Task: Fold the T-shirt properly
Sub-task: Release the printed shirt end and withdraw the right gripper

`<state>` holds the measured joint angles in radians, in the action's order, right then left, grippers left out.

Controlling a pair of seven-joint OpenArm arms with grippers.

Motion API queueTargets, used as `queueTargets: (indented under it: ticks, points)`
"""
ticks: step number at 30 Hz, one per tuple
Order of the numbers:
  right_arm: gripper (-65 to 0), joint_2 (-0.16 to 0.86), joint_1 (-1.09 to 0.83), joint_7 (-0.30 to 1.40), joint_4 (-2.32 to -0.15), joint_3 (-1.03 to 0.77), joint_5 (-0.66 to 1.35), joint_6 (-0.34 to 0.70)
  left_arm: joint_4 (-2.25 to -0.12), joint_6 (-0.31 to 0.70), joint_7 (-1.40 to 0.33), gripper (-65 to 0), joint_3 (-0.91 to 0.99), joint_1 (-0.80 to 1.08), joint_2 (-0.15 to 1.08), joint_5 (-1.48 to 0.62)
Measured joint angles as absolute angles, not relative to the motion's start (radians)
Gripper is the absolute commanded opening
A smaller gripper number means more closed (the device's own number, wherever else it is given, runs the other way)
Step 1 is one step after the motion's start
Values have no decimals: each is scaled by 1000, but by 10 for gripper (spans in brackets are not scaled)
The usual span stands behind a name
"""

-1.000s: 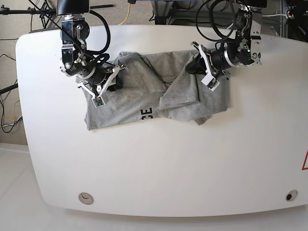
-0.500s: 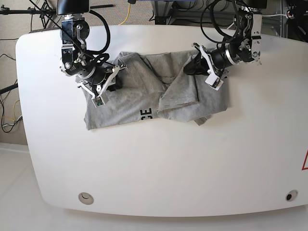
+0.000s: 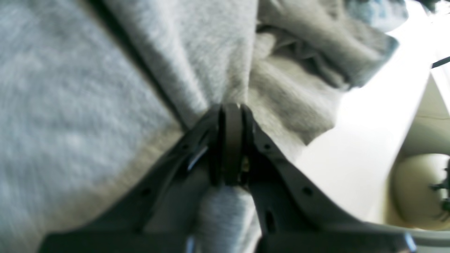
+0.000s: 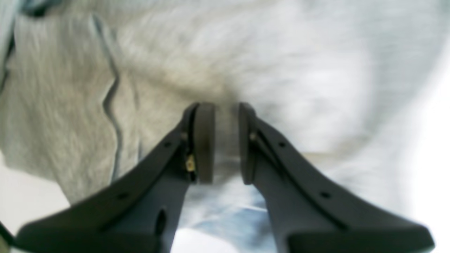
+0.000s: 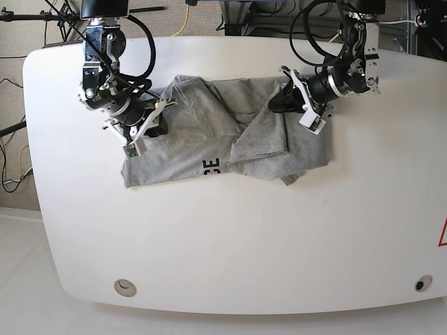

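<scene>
T-shirt (image 5: pixel 230 143) lies crumpled on the far half of the white bench (image 5: pixel 230 244), black lettering showing at its near hem; I see the left gripper (image 3: pixel 230 116) with jaws closed tight on a pinch of the grey cloth; the right gripper (image 4: pixel 221 140) has its jaws narrowly apart with a fold of shirt between them.

Black arms, looped black cables, white-edged end effector (image 5: pixel 145 125) plates; dark fingers (image 4: pixel 204 140), small holes, possibly screws.
</scene>
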<state>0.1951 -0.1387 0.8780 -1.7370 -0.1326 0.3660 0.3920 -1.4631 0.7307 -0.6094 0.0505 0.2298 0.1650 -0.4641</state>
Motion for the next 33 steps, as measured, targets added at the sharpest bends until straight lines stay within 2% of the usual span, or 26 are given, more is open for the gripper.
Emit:
queueTargets:
  ticks: [5, 15, 29, 33]
  points:
    - [-521, 181, -123, 863, -1777, -180, 370, 392, -1501, 724, -616, -649, 57, 241, 188, -445]
    - [-526, 183, -138, 887, -1710, -97, 366, 399, -1600, 707, -630, -647, 34, 316, 231, -398]
    - [-543, 222, -115, 852, -1645, 24, 362, 392, -1580, 716, -624, -649, 32, 302, 229, -370]
    - [-543, 219, -116, 861, -1650, 9, 363, 393, -1577, 716, -624, -649, 31, 299, 229, -371]
